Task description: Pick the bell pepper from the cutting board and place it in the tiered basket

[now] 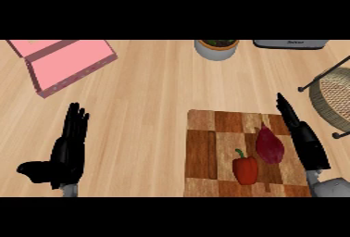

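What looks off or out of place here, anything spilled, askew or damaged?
Nothing stands out. The bell pepper lies intact on the cutting board beside a purple vegetable. The pink box sits open and angled; nothing has spilled.

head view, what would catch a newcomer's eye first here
The checkered wooden cutting board at lower right stands out, with a red bell pepper and a dark purple-red vegetable lying on it side by side. The right hand lies open along the board's right edge, while the left hand rests open at lower left. A pink box sits open at upper left, and the wire tiered basket shows at the right edge.
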`<state>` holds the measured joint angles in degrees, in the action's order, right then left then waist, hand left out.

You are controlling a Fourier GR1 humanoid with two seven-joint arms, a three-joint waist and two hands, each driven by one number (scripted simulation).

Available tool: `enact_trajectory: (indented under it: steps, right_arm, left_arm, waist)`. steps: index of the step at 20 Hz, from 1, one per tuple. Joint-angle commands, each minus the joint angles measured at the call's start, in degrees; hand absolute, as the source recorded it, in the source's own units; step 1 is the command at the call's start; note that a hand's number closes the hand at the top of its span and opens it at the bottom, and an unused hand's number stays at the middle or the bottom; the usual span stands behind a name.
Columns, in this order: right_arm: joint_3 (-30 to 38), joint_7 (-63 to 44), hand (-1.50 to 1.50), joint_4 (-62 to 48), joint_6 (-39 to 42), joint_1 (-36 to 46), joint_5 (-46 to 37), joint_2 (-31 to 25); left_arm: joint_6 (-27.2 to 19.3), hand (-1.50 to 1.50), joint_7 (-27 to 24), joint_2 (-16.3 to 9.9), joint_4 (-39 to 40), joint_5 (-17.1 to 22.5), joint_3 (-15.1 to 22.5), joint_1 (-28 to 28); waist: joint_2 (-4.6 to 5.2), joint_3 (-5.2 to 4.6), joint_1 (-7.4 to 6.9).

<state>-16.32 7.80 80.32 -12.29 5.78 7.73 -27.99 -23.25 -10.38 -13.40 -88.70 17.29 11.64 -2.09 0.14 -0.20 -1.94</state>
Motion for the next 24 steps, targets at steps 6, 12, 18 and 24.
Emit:
enact_trajectory:
  steps: [6, 12, 18, 24]
  right_arm:
    - [11.31, -0.41, 1.50, 16.62, -17.37, -0.54, -5.63, -2.66]
    - [21.24, -2.14, -1.50, 19.65, -38.80, -12.33, -1.71, 12.27]
    - [9.16, -9.60, -1.50, 42.39, -38.97, -33.34, -12.26, 9.97]
    - [0.84, -25.23, -1.50, 44.11, -30.42, -43.90, -20.67, -2.24]
  left_arm:
    - [-0.95, 0.00, 5.79, -5.73, 7.67, -6.12, 2.49, -6.76]
    - [-1.12, 0.00, 6.22, -3.05, 8.97, -5.59, 3.62, -5.96]
    - [0.34, 0.00, 7.32, -3.00, 9.23, -7.05, 4.73, -4.16]
    - [0.36, 0.00, 7.19, -2.50, 9.71, -7.30, 5.16, -3.31]
  waist:
    - [-1.14, -0.01, 5.57]
    - [-1.05, 0.14, 7.57]
    - [-0.39, 0.04, 3.63]
    - [0.36, -0.48, 3.00]
